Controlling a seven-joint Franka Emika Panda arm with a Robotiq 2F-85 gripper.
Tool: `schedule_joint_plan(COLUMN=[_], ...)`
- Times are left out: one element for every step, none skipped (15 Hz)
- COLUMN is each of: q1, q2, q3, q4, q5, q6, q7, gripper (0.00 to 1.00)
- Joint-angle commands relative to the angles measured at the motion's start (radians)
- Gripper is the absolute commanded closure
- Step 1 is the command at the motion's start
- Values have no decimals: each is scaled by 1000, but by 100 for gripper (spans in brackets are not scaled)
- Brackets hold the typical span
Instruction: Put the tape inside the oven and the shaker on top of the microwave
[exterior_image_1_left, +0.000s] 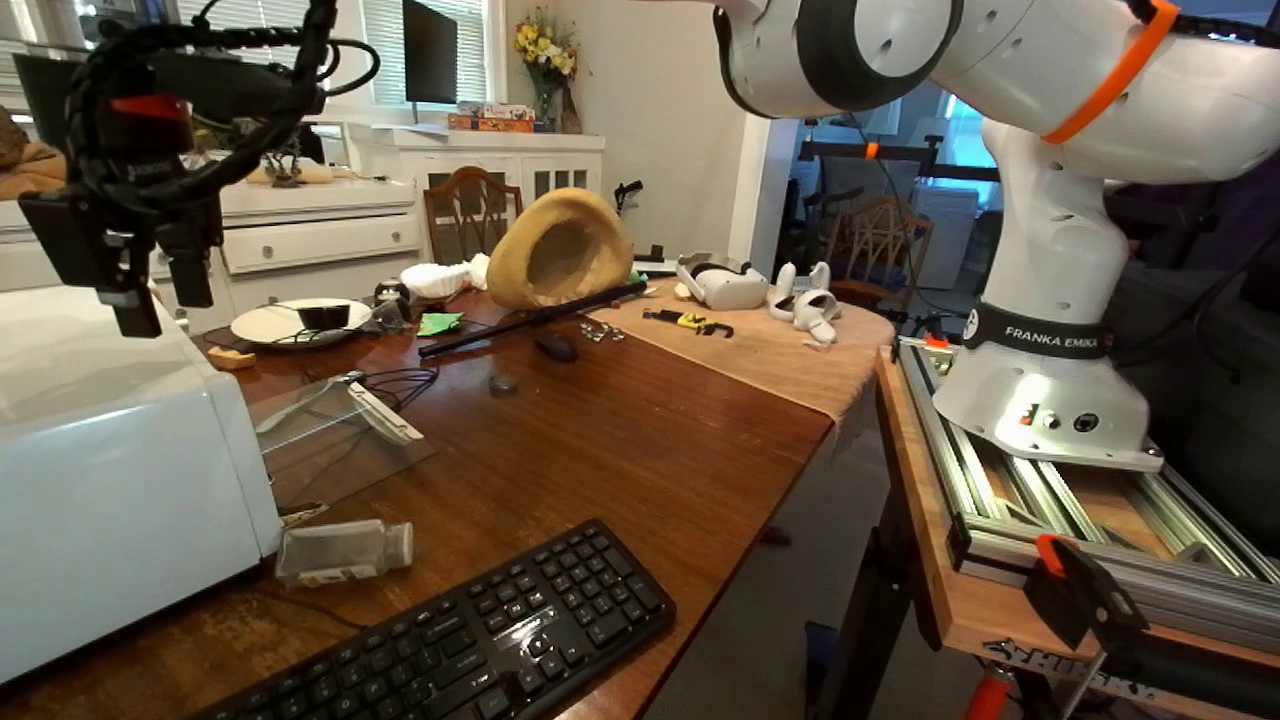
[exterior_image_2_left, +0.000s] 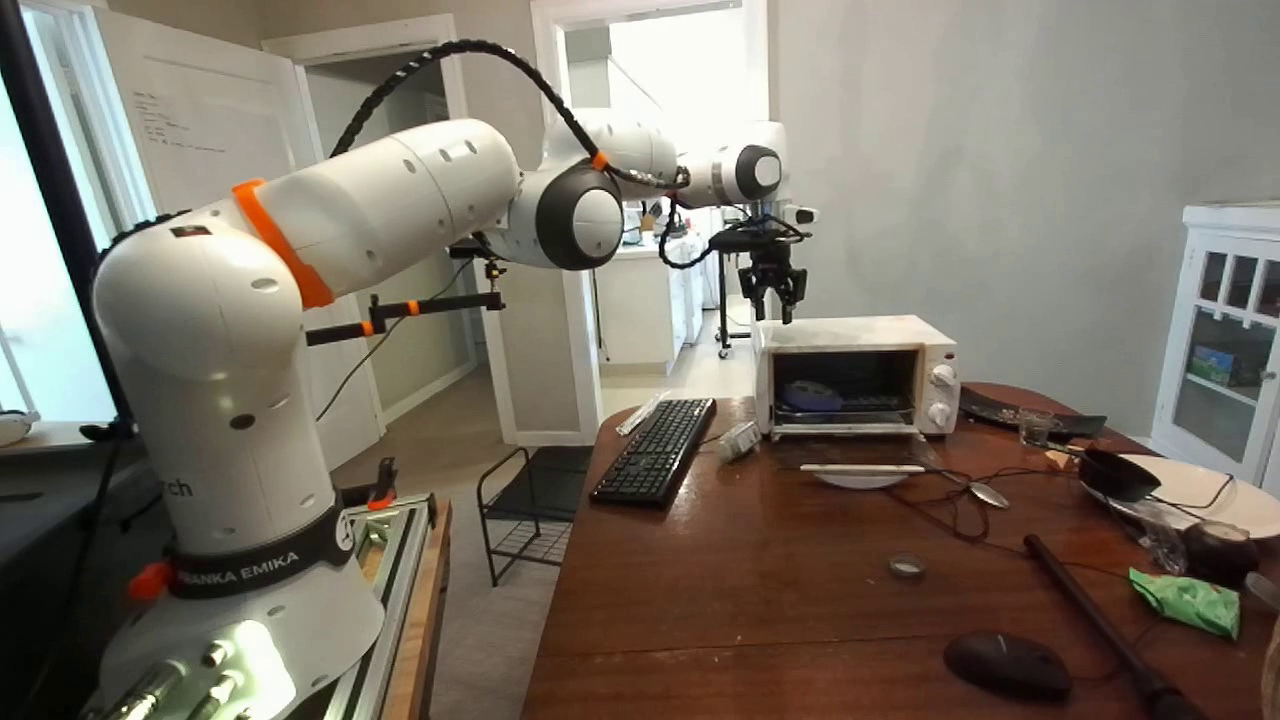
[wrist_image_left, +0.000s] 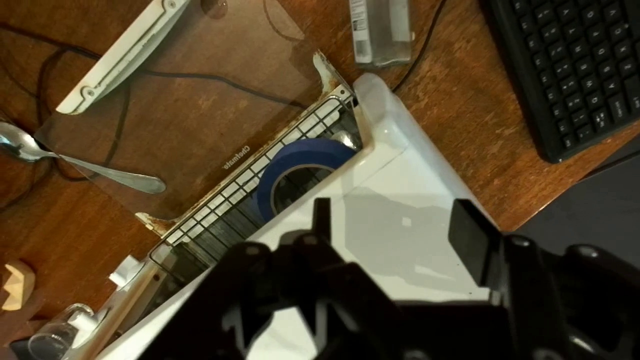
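Note:
The white toaster oven (exterior_image_1_left: 110, 480) stands on the table, its glass door (wrist_image_left: 225, 110) folded down open. It also shows in an exterior view (exterior_image_2_left: 850, 333). No separate microwave shows. The blue tape roll (wrist_image_left: 295, 156) lies on the rack inside the oven, partly hidden by the oven's top in the wrist view; it also shows in an exterior view (exterior_image_2_left: 811, 396). The clear shaker (exterior_image_1_left: 345, 552) lies on its side on the table beside the oven, also in both other views (exterior_image_2_left: 739, 441) (wrist_image_left: 382, 32). My gripper (wrist_image_left: 395, 225) is open and empty above the oven top (exterior_image_2_left: 773, 312).
A black keyboard (exterior_image_1_left: 500, 630) lies near the shaker. A spoon (wrist_image_left: 110, 172) and cords lie by the door. A plate (exterior_image_1_left: 290, 322) with a small black pan (exterior_image_2_left: 1118, 475), a mouse (exterior_image_2_left: 1007, 665), a black rod (exterior_image_2_left: 1100, 620) and a straw hat (exterior_image_1_left: 510, 250) stand farther along.

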Motion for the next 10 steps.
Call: schedule_joint_plan(q1=[-4,-6,-9,-12,-15,-18,-22,-25,-29,-33], q2=[-5,-6,-6,-7,-7,-8,-9,-10,-12,-16], q3=[-4,-1,1,2,4,7,9,8,6,5], q4=[-4,-6,-6,-8,-8,-9,-10,-10,-11,-14], q5=[8,11,14,16,20,23,26,27,26,25], q6=[14,12,11,8,5,2,-2,-4,-9,-20], q7=[35,37,39,39,43,43,44,47,45,41], gripper=[67,76,83,92,98,100,67,68,67,62])
